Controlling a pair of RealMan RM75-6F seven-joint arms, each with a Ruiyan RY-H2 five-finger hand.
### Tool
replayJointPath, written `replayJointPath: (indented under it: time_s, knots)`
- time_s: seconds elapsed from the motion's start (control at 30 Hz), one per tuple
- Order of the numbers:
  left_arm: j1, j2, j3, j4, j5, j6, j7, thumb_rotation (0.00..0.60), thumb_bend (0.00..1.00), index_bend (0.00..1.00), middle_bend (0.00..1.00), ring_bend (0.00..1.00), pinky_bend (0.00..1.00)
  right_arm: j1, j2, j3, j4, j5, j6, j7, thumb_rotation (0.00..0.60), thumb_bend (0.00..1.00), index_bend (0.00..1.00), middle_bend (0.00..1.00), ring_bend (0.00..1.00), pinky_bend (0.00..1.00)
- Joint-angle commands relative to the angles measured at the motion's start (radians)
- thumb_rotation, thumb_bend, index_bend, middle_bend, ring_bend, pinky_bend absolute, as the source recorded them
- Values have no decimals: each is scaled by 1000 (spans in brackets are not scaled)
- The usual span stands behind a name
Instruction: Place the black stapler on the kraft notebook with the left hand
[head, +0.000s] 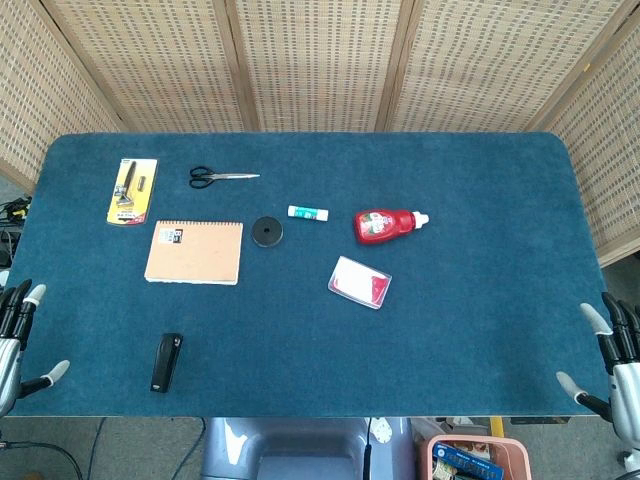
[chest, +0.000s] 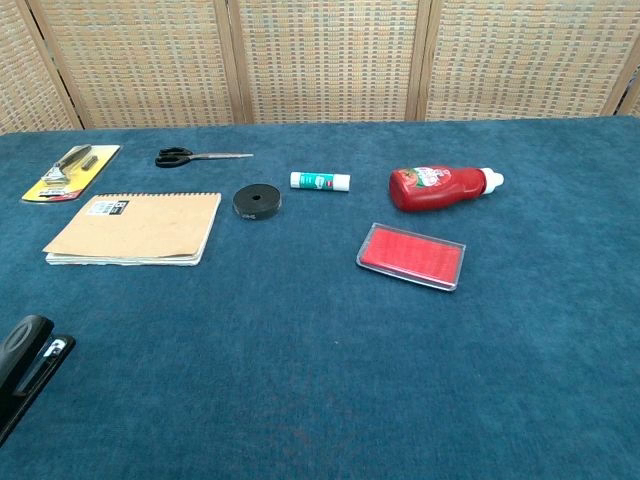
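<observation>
Starting from your left hand (head: 18, 340), you have it parked off the near left edge of the table (head: 480, 340), fingers apart and holding nothing; the chest view does not show it. Your right hand (head: 610, 360) mirrors it at the near right edge, also spread and empty. Nothing is grasped yet, so you look to be at the very first step: the reach.

The black stapler (head: 166, 362) lies flat near the front edge, just inboard of your left hand, its length running roughly away from you. The kraft notebook (head: 195, 252) sits further back on the same side, well apart from the stapler, closed and bare on top.

Next you will probably need to bring the left hand over the stapler, close across its narrow sides, then lift and carry it back onto the cover.
</observation>
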Motion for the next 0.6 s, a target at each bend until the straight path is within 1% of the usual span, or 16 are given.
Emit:
replayJointPath:
  time_s: [0.03,0.3,0.47,0.57,0.6]
  knots:
    - [2,-2,2,2,4,0,1,600,133,0,0,0,0,-1,3,-6,0,2,-10,-5,600,0,0,0,0,0]
    - [-6,-1,15,7,28,-18,16,600,132,0,0,0,0,19,-2,-4,0,36,-67,-19,600,0,0,0,0,0]
    - [-134,24,18,106,174,-167,151,600,133,0,0,0,0,39,-18,22,16,106,-112,-44,600,0,0,0,0,0]
    - [-208,35,20,166,268,-233,176,600,133,0,0,0,0,47,-25,29,22,129,-132,-51,600,0,0,0,0,0]
    - [-246,39,24,195,320,-265,180,600,133,0,0,0,0,50,-28,33,25,142,-140,-55,600,0,0,0,0,0]
